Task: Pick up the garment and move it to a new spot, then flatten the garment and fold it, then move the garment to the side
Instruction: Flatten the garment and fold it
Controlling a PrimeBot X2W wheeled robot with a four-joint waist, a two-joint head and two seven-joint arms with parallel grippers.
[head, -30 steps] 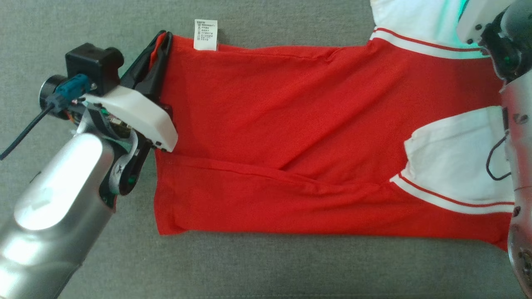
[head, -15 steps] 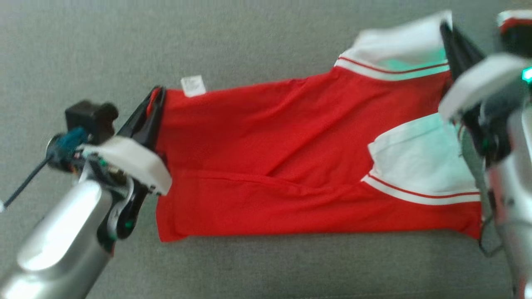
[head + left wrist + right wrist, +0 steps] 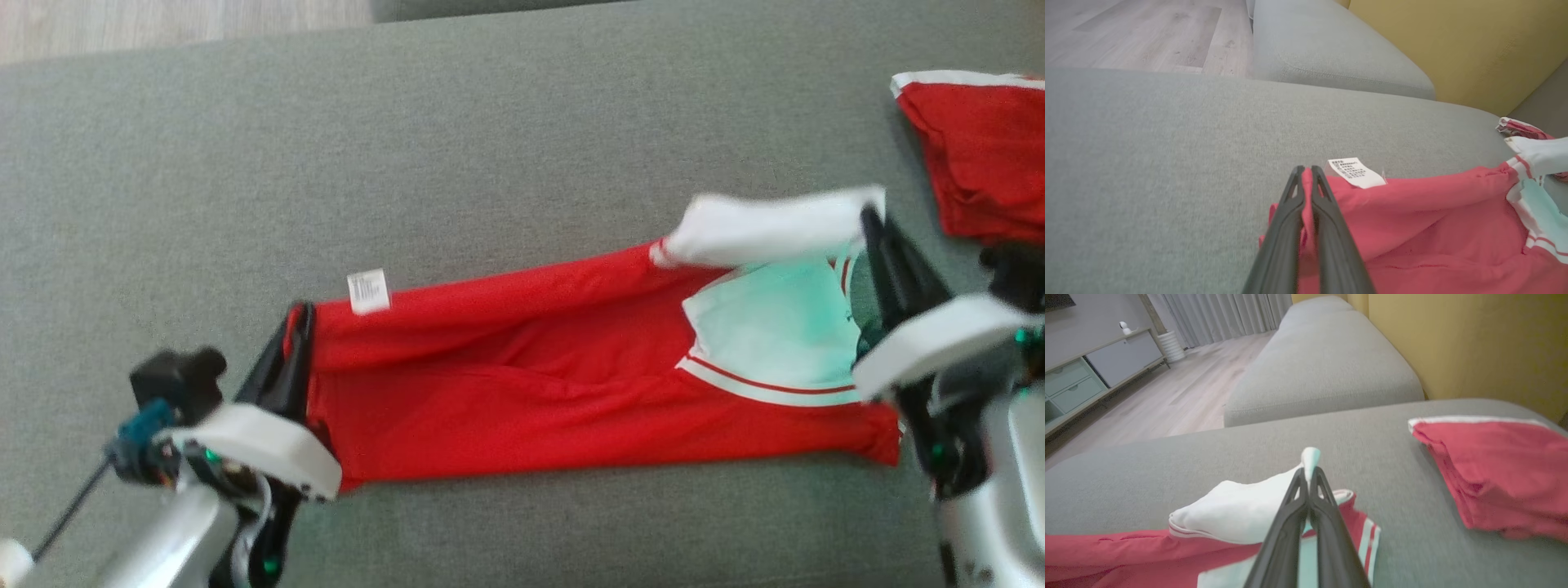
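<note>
left gripper (image 3: 300, 314) clamped on the red garment (image 3: 531, 384) lower left; right gripper (image 3: 870, 216) seemingly pinching its white sleeve (image 3: 767, 229) at right, bit blurry

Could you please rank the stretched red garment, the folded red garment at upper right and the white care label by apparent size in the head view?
1. stretched red garment, clearly largest.
2. folded red garment, cut off at the picture's edge.
3. white care label, smallest.
</note>
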